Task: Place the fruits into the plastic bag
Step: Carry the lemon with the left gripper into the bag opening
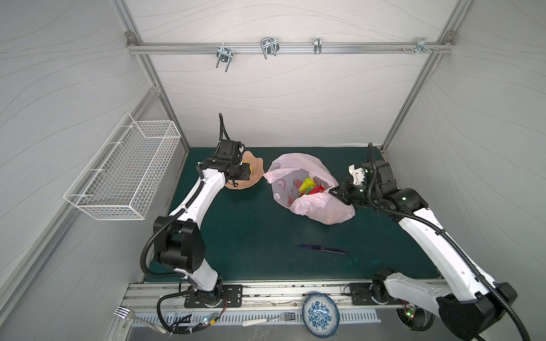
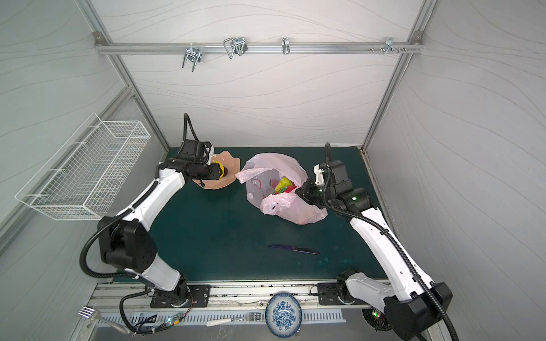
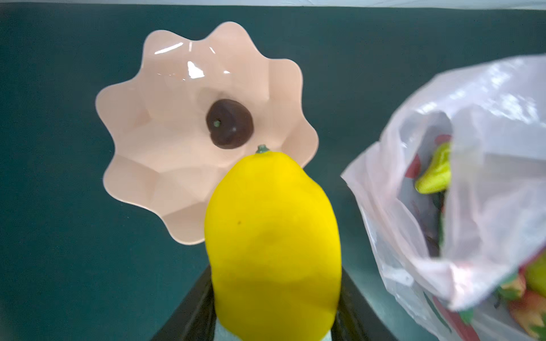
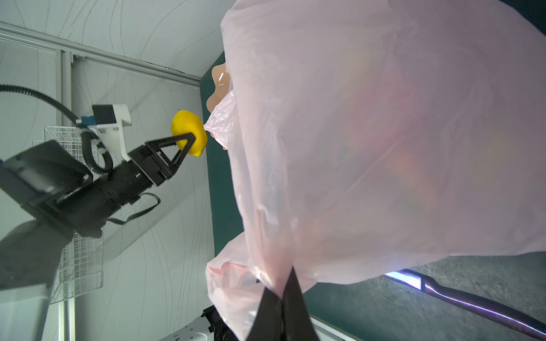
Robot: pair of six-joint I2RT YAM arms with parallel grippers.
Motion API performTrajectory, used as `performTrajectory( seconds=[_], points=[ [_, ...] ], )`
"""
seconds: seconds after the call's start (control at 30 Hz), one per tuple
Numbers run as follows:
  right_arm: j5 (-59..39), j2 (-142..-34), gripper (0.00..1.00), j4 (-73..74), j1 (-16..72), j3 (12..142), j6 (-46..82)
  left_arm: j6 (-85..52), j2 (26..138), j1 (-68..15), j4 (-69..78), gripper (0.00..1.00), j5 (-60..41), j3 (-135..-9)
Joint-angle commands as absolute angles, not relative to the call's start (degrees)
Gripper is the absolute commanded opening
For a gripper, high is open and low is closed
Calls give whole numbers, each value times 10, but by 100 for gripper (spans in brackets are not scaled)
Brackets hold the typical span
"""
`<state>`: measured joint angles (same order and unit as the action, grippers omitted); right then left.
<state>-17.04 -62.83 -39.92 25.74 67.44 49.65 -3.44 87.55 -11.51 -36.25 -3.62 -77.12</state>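
Holding lemon nr bowl | bag adj | knife well apart

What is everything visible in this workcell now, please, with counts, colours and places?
mat: 1, dark green, tabletop
bowl: 1, peach, back left of mat
dark fruit: 1, brown, inside bowl
lemon: 1, yellow, held over bowl
bag: 1, pale pink, mid mat, mouth open
bagged fruits: count unclear, yellow-green and red, inside bag
knife: 1, dark purple, front of mat
basket: 1, white wire, left wall
hooks: several, metal, back rail
forks: 2, silver, front ledge
dish: 1, blue-white, front ledge
left end effector: 1, black, shut on lemon
right end effector: 1, black, shut on bag rim
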Motion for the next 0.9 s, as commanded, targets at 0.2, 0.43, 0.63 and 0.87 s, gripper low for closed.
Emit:
performTrajectory(
  seconds=[0.2,0.43,0.63,0.87],
  points=[
    [-179,-618,0,-398,253,671,495,55,704,-205,-289,21,-93,-595],
    [-179,-612,0,-401,253,668,495,111,663,-239,-333,20,-109,-530],
    [-179,-608,0,-401,253,667,494,145,702,-266,-346,20,-104,-548],
    [-177,-604,0,-403,254,664,495,183,781,-299,-379,18,-87,-604]
  ],
)
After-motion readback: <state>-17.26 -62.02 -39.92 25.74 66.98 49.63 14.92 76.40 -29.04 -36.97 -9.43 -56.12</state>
